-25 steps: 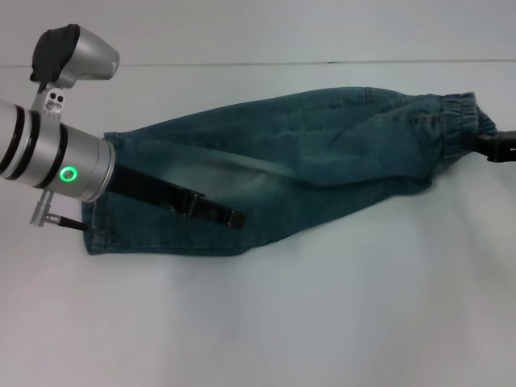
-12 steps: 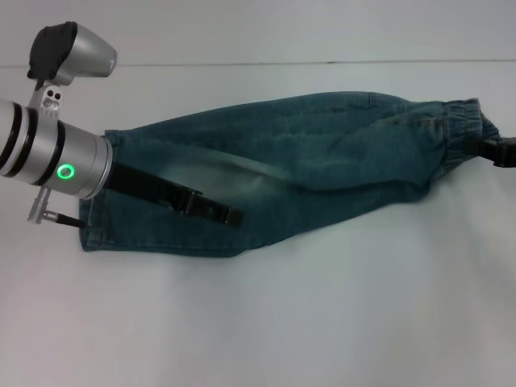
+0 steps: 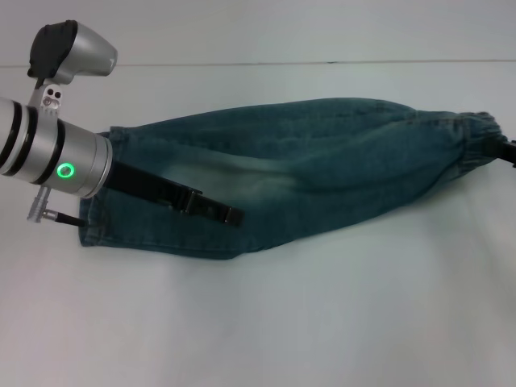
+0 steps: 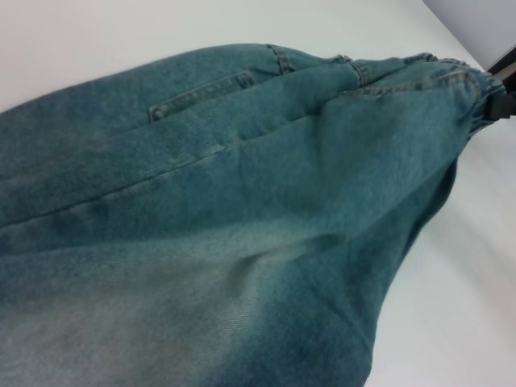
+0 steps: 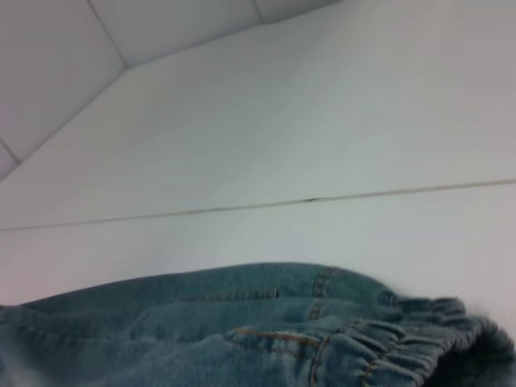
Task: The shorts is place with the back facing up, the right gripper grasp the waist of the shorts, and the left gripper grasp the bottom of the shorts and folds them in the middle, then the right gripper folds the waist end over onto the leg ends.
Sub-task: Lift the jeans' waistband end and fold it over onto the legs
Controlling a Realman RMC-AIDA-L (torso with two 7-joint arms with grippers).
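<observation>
Blue denim shorts (image 3: 322, 161) lie folded lengthwise across the white table, stretched out from left to right. My left gripper (image 3: 216, 210) lies low over the leg end (image 3: 121, 226), its black fingers (image 3: 161, 192) pressed flat along the cloth and wide open. The elastic waist (image 3: 476, 133) reaches the head view's right edge, where only a black tip of my right gripper (image 3: 510, 151) shows, gripping the waistband. The left wrist view shows a back pocket seam (image 4: 201, 93) and the right gripper (image 4: 501, 81) at the waist (image 4: 435, 68). The right wrist view shows the gathered waistband (image 5: 387, 339).
White table (image 3: 258, 322) all around the shorts, with a thin seam line (image 3: 322, 62) running along its far side. A white tiled wall (image 5: 121, 32) rises behind it.
The waist end has been drawn to the right, almost out of view, and the shorts have stretched longer and flatter. The left gripper and the leg end have barely moved.
</observation>
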